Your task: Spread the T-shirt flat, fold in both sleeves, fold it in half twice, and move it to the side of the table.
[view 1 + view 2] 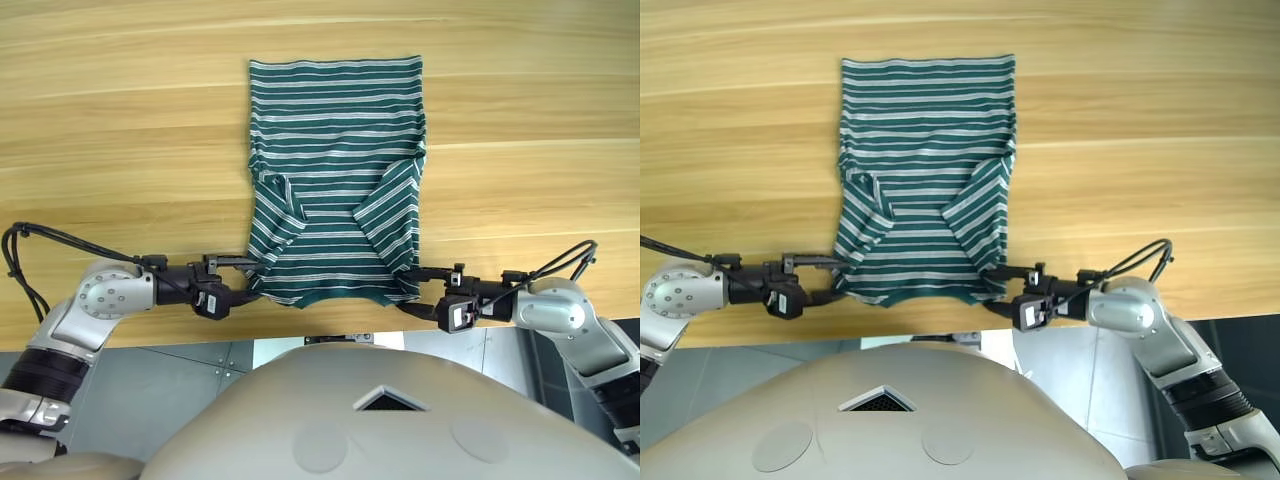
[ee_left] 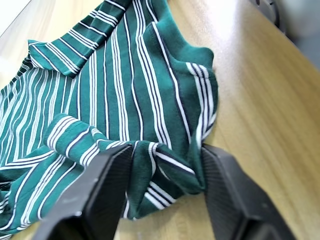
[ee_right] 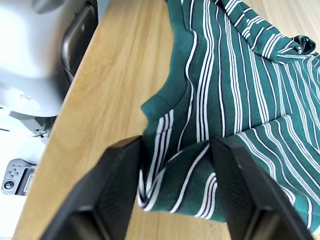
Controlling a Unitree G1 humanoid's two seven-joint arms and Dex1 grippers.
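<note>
Since both sleeves are already folded in across the chest, the T-shirt (image 1: pixel 335 170) reads as a narrow rectangle and, in my judgement, is set up for the 1st half fold. It lies flat on the table (image 1: pixel 120 150), roughly centred, with the hem at the far end and the collar (image 3: pixel 162 102) at the near edge.

- left gripper (image 1: pixel 252 278): at the near left shoulder corner, low against the tabletop. In the left wrist view the cloth is bunched up between its 2 fingers (image 2: pixel 107 190) and touches both, so I read it as clamped on the T-shirt.
- right gripper (image 1: pixel 408 288): mirrored at the near right shoulder corner. The striped edge beside the collar is pinched between its fingers (image 3: pixel 120 175); also clamped on cloth.

Why this hold: taking the 2 near corners together keeps the near edge straight and lets both arms carry it as 1 line. The likely move is to lift and lay it toward the hem.

Relative position: almost all of the shirt lies beyond the grippers, away from the robot. Only the 2 corner bunches sit inside the jaws, and the collar sags between them right at the table edge.

Risk, as I judge it: the folded sleeves are loose flaps and could slide open if the lift is uneven. The thick bunch in each jaw may drag extra layers.
</note>
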